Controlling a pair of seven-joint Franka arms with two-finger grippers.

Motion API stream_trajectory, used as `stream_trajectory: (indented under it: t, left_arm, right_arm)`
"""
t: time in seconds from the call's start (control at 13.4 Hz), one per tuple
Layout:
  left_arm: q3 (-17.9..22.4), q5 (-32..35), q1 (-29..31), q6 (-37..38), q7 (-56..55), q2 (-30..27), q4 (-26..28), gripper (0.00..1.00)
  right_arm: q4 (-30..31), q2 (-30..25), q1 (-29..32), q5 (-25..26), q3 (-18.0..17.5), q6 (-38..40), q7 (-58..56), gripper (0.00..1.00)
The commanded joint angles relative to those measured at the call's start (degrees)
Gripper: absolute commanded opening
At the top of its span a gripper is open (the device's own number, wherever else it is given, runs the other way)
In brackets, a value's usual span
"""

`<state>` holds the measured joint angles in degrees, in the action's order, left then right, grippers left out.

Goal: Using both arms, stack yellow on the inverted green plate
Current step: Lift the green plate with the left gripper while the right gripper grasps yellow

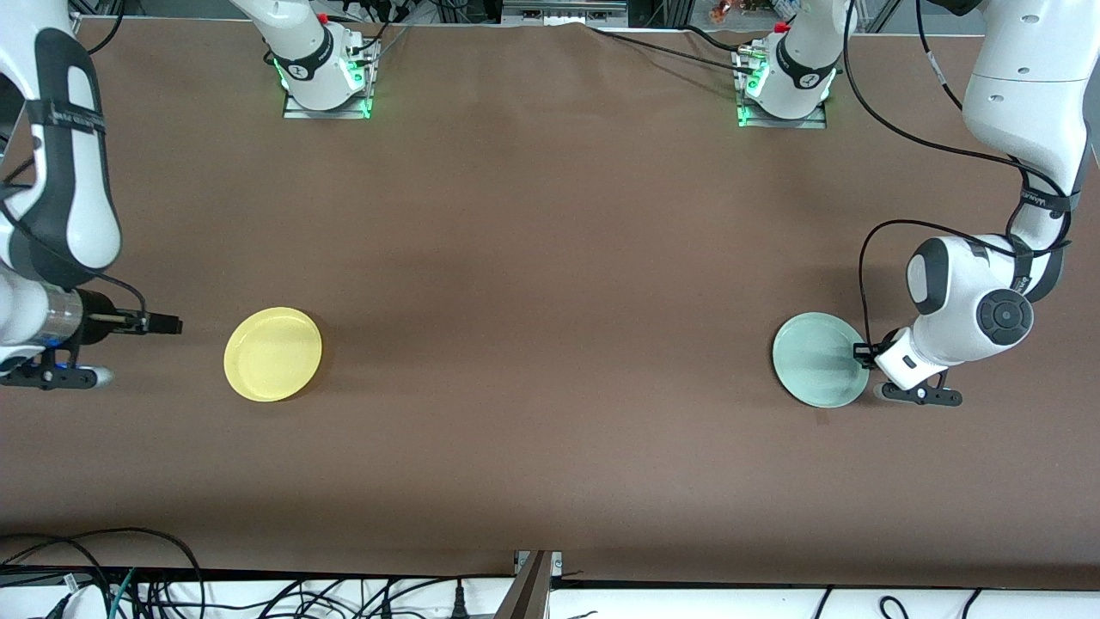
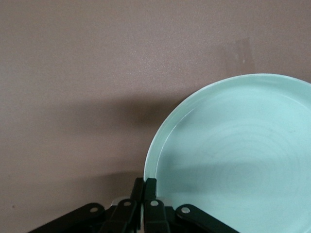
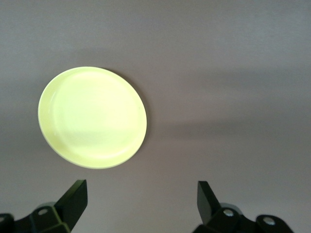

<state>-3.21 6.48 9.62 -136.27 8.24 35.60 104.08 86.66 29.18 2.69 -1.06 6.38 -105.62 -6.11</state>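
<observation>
While both plates lie flat on the brown desk [image 1: 550,258], each sits hollow side up and holds nothing. The green plate [image 1: 818,358] lies toward the left arm's end of the desk; the yellow plate [image 1: 273,353] lies toward the right arm's end, well apart from it. Both are round, so neither has a long axis; their rims face upward.

The left claw [image 1: 862,353] is down at the desk, clenched on the rim of the green plate at the plate's edge toward the left arm's end. In the left wrist view its 2 fingers [image 2: 149,187] stand pressed together over that rim.

The right claw [image 1: 168,325] is released, its fingers [image 3: 75,194] spread wide. It hangs beside the yellow plate, apart from it, toward the right arm's end of the desk.
</observation>
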Motion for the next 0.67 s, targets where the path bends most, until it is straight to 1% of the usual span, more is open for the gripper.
stream_trajectory:
  t: [0.0, 0.07, 0.15, 0.22, 0.3, 0.45, 0.52, 0.6]
  left_arm:
    - [-0.7, 0.9, 0.3, 1.3, 0.8, -0.4, -0.8, 0.00]
    - [-0.7, 0.9, 0.1, 1.9, 0.8, -1.3, -1.1, 0.00]
    - [-0.7, 1.0, -0.2, 4.2, 0.8, -2.1, -2.3, 0.00]
    - [-0.9, 1.1, -0.8, 7.5, 0.6, -2.5, -4.9, 0.00]
    - [-1.2, 1.1, -2.6, 13.2, 0.3, -2.5, -9.2, 0.00]
    - [-0.3, 1.5, -7.1, 27.1, -0.4, -1.5, -20.0, 0.00]
    - [-0.3, 3.9, -8.6, 30.9, -1.7, -1.0, -23.5, 0.00]
    - [-0.3, 7.0, -10.9, 32.5, -3.7, -1.1, -25.1, 0.00]
  right_arm:
    - [4.2, 0.5, 0.9, -5.3, -0.4, -4.3, -1.3, 1.00]
    - [4.9, 1.3, 1.6, -6.3, -0.5, -5.8, -1.4, 1.00]
    - [4.9, 2.2, 1.6, -6.4, -0.5, -6.8, -1.4, 1.00]
    - [5.0, 3.2, 1.6, -6.5, -0.5, -7.8, -1.3, 1.00]
    - [5.3, 3.9, 1.7, -6.6, -0.5, -8.5, -1.4, 1.00]
    - [6.9, 5.0, 2.1, -8.5, -0.5, -10.9, -3.1, 1.00]
    - [7.7, 5.4, 2.4, -9.6, -0.5, -12.3, -4.6, 1.00]
    - [8.3, 5.8, 2.7, -9.8, -0.5, -13.5, -5.3, 1.00]
